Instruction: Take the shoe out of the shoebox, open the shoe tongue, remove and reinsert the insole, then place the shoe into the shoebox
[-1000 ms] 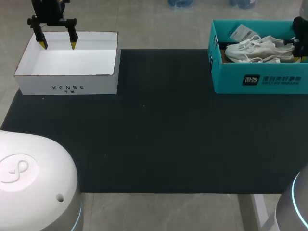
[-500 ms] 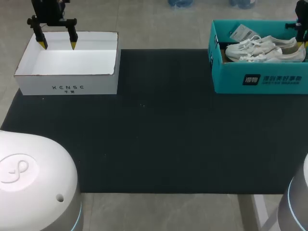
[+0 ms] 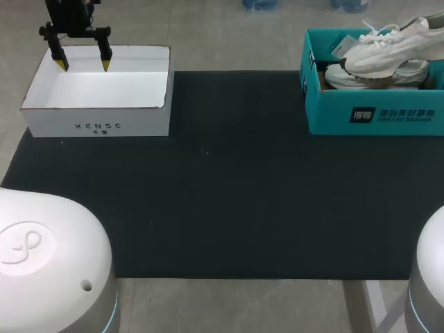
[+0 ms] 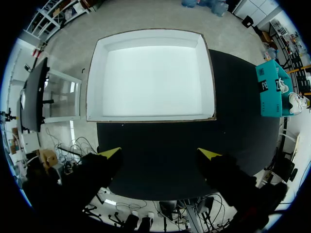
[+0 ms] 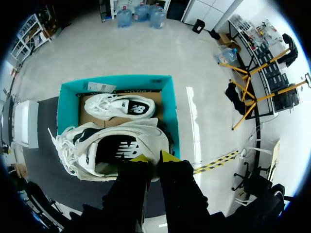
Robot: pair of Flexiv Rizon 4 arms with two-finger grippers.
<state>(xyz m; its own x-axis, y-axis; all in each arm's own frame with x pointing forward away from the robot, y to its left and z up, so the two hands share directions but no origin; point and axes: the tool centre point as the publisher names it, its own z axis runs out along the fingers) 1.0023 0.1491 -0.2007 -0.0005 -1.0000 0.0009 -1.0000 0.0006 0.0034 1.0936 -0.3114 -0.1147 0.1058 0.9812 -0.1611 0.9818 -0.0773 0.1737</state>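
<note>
A white sneaker [image 3: 390, 46] hangs tilted above the teal shoebox [image 3: 374, 116] at the table's far right. My right gripper [image 5: 155, 157] is shut on the heel rim of this sneaker [image 5: 109, 151], laces pointing away from the fingers. It is out of frame in the head view. A second white sneaker [image 3: 378, 75] lies inside the shoebox [image 5: 66, 103], under the raised one, and shows beyond it as the second sneaker [image 5: 116, 107]. My left gripper [image 3: 83, 64] hovers open by the near edge of a white box, holding nothing.
The empty white box [image 3: 97, 126] stands at the far left; below my left gripper [image 4: 160, 154] is the table by its near side. A black mat [image 3: 229, 194] covers the table between the two boxes. A paper tag [image 3: 345, 47] sits in the shoebox's far corner.
My right gripper has risen out of the head view, pulling one sneaker up and out of the shoebox. The left arm has not moved.
</note>
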